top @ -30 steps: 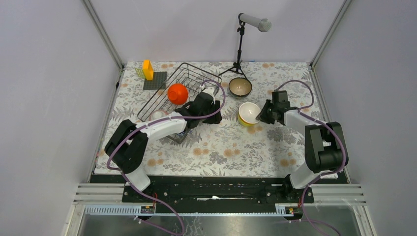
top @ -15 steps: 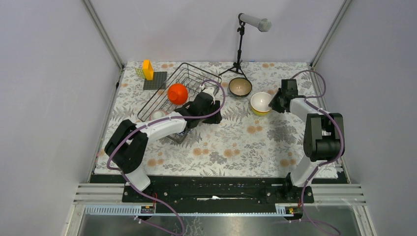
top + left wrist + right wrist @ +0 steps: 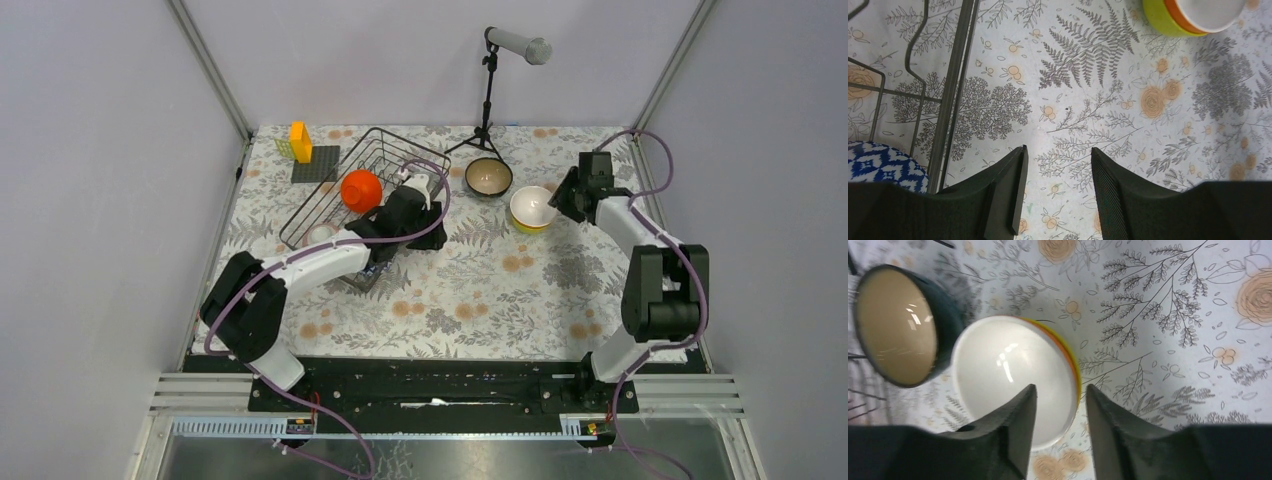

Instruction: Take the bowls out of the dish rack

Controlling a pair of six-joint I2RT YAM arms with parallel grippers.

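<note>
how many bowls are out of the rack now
2. The teal bowl sits at the back by the tripod. The yellow-green bowl sits just right of it, by the right gripper. Its orange rim band may be another bowl nested inside.

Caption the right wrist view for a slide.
Right gripper, jaws apart, over the rim of the yellow-green bowl, upright beside the teal bowl on the floral tablecloth.

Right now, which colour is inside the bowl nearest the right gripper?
The bowl is white inside; the right wrist view shows it best.
</note>
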